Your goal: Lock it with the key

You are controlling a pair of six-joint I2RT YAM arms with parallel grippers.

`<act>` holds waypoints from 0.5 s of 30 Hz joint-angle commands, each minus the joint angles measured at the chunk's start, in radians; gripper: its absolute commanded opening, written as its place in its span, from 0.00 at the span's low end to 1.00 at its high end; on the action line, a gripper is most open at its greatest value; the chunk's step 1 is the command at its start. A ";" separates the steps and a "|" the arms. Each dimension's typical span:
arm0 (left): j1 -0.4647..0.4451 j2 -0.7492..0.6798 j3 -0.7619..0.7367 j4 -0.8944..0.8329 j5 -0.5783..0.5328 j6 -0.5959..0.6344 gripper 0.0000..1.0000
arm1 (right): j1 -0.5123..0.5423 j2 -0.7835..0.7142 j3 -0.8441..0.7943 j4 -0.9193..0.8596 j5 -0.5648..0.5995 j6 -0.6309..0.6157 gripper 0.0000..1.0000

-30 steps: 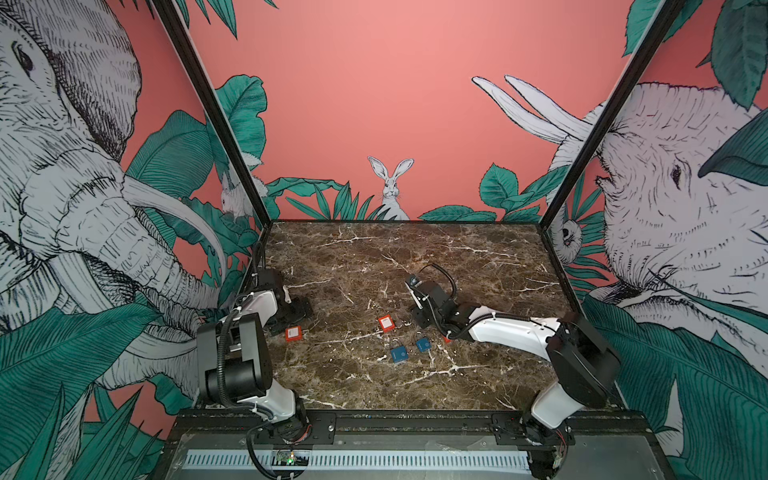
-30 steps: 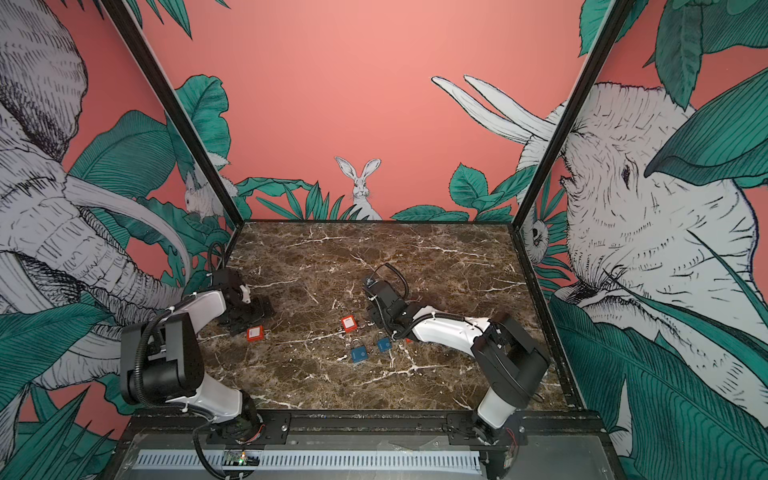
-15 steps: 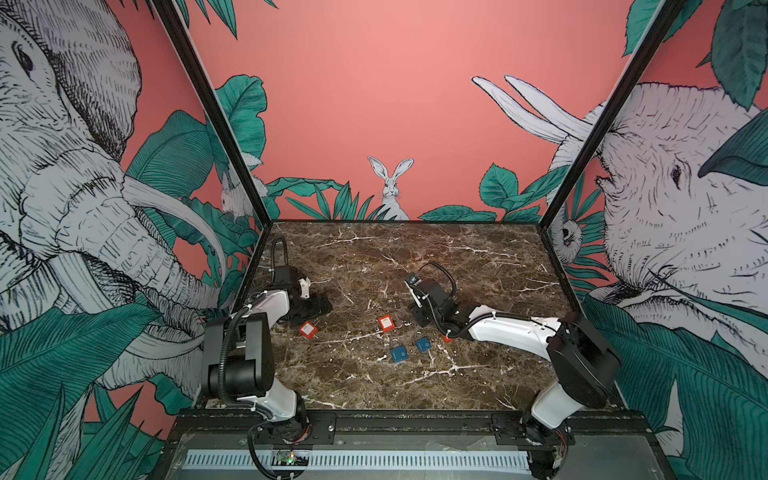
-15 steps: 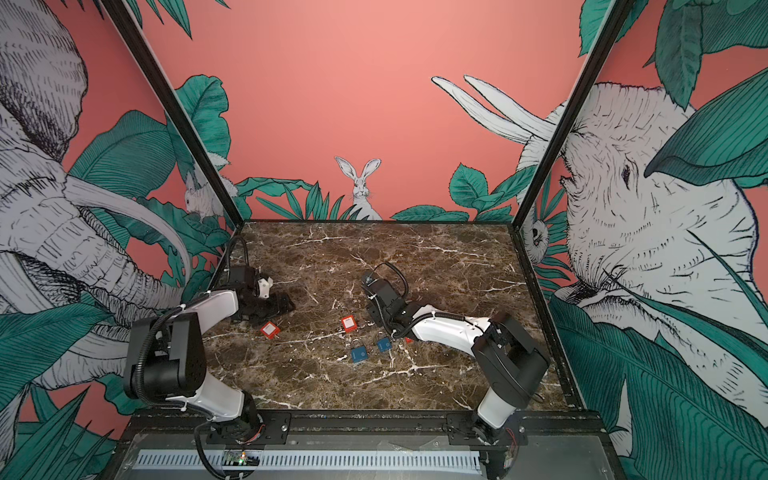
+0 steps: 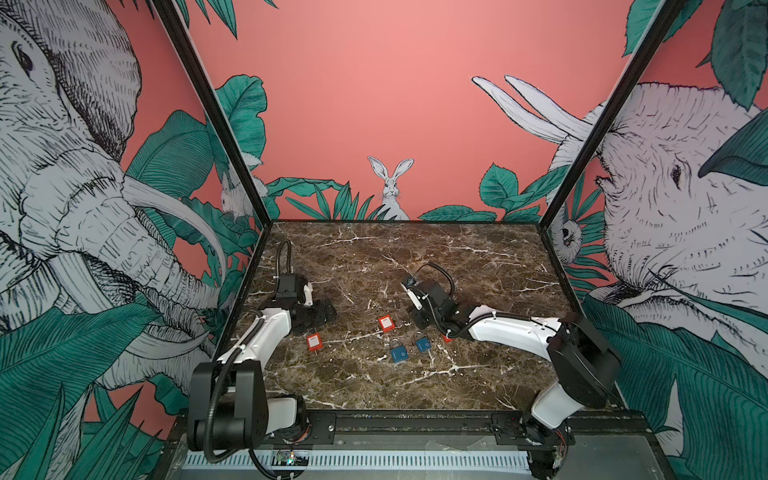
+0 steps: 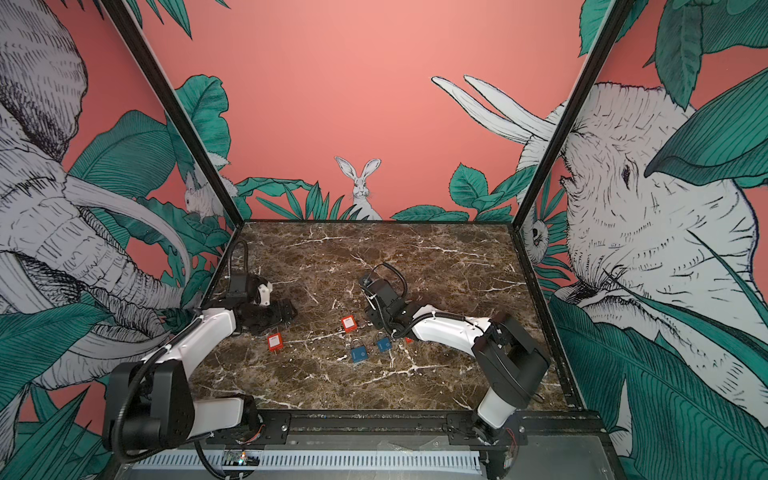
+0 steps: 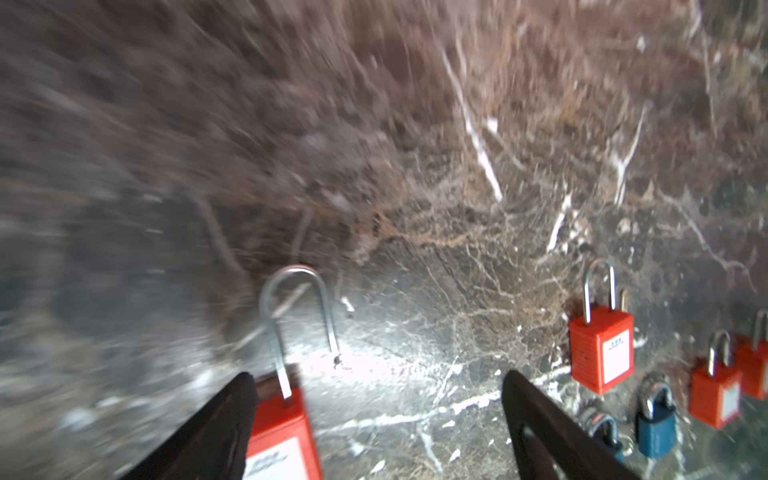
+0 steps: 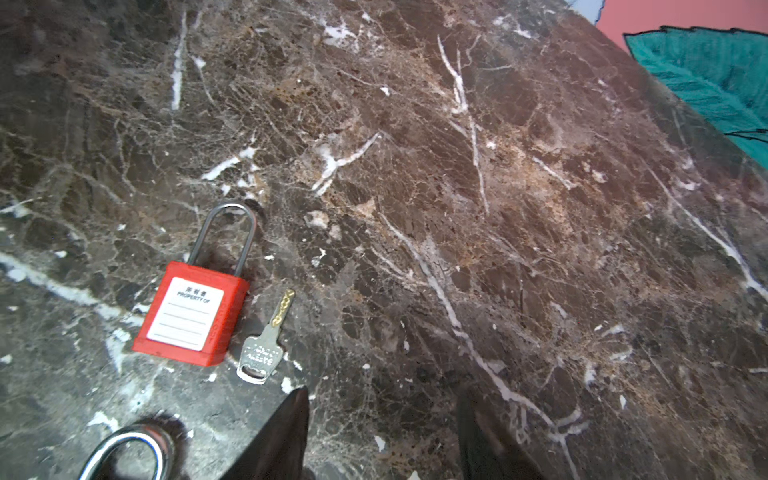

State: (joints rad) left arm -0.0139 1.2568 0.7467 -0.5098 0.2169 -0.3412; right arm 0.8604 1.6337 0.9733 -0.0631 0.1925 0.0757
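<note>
A red padlock point(image 7: 282, 432) with its shackle swung open lies on the marble, just inside one finger point(image 7: 224, 419) of my open left gripper point(image 7: 378, 399); nothing grips it. In both top views that padlock point(image 5: 314, 341) point(image 6: 274, 343) sits just in front of the left gripper point(image 5: 322, 313). A second red padlock point(image 8: 187, 316) with a shut shackle lies flat, and a silver key point(image 8: 266, 340) with a brass blade lies beside it. My right gripper point(image 8: 382, 415) hovers open near the key, nothing between its fingers. In a top view this padlock point(image 5: 386, 323) is left of the right gripper point(image 5: 417, 322).
Two blue padlocks point(image 5: 399, 354) point(image 5: 423, 344) lie in front of the right gripper, and another red padlock point(image 5: 446, 337) peeks out under the right forearm. A steel shackle point(image 8: 124, 453) shows at the right wrist view's edge. Painted walls enclose the marble table point(image 5: 415, 257).
The left gripper has swung from the table's left edge toward the middle, and the red padlock beside it now lies further right. The right arm has stayed put.
</note>
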 commanded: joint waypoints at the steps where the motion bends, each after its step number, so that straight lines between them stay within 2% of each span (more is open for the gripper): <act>1: 0.009 -0.037 0.055 -0.092 -0.141 0.012 0.97 | 0.003 0.024 0.039 -0.013 -0.073 0.008 0.56; 9: 0.055 0.089 0.095 -0.128 -0.068 0.034 0.97 | 0.003 0.008 0.031 -0.002 -0.121 0.056 0.56; 15: 0.056 0.166 0.110 -0.133 -0.028 0.074 0.96 | 0.003 -0.005 0.025 0.003 -0.132 0.076 0.56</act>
State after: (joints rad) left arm 0.0410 1.4033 0.8227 -0.6018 0.1551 -0.2928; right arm 0.8600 1.6482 0.9947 -0.0723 0.0772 0.1261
